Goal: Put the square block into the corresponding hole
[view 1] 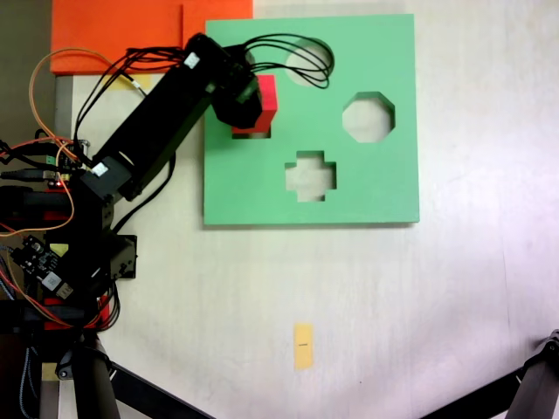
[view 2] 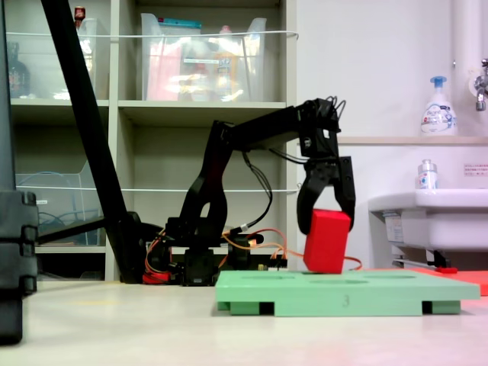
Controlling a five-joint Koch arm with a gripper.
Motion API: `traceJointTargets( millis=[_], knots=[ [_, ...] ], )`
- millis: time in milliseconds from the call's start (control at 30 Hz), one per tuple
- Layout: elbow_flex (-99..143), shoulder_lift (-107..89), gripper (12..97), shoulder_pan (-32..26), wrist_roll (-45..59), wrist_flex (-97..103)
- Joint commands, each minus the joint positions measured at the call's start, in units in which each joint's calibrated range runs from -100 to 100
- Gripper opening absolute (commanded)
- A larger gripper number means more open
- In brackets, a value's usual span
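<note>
A: Where is the square block point(view 1: 266, 103) right now?

B: Clamped in the gripper point(view 2: 326, 221), jaws closed on its upper half. In the side-on fixed view it hangs tilted, its lower corner at or just above the top of the green board point(view 2: 347, 292); I cannot tell whether it is touching. From above, it sits toward 10 o'clock on the board, over the square hole point(view 1: 251, 132). A sliver of the cutout edge shows beneath it.

A: Other cutouts?

B: Cross-shaped cutout point(view 1: 310, 175) near 6 o'clock of the board's centre, octagonal cutout point(view 1: 368, 116) near 3 o'clock. Both unoccupied.

A: Handling judgement?

B: It looks like foam: light, soft, a little compressible, matte faces that should not slip. A hard squeeze would likely bulge the sides and jam it against the hole walls. Best grip is on two opposite flat faces, high up, leaving the lower half free to enter.

A: Concern?

B: The tilt. The fit looks snug, so the block probably needs squaring up before being lowered.
</note>
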State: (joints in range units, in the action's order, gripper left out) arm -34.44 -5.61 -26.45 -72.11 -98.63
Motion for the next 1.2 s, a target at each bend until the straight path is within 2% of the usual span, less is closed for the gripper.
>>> traceJointTargets(
  millis=[0,667,1167],
  knots=[
    [-2.35,-3.33,31.3,0.00,0.24,-1.37],
    [0.65,-6.96,31.4,0.15,0.24,-1.37],
    [0.84,-0.82,31.4,0.20,0.34,-1.37]
  ],
)
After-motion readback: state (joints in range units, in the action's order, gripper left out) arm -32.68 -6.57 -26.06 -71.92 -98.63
